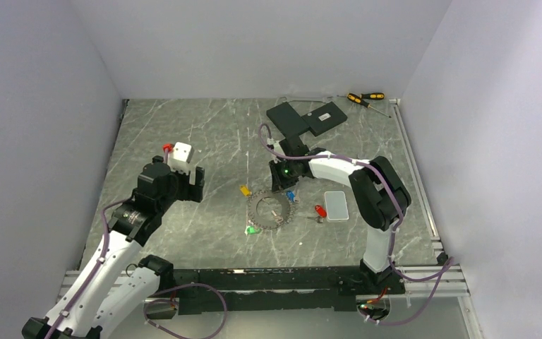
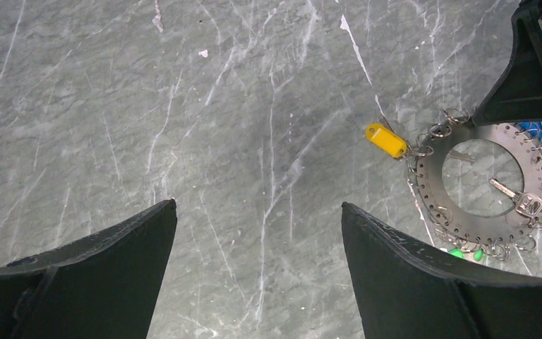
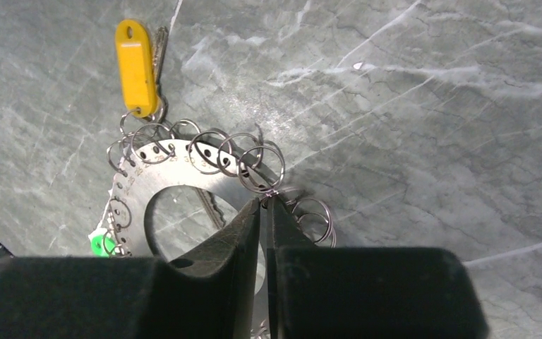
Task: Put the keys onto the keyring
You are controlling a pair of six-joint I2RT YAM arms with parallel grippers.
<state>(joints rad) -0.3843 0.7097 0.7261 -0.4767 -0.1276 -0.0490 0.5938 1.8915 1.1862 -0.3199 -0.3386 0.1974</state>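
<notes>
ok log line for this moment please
left gripper: open, above table | right gripper: shut, tips at keyring rim | yellow key, green key: at rim | red key: on table, apart
</notes>
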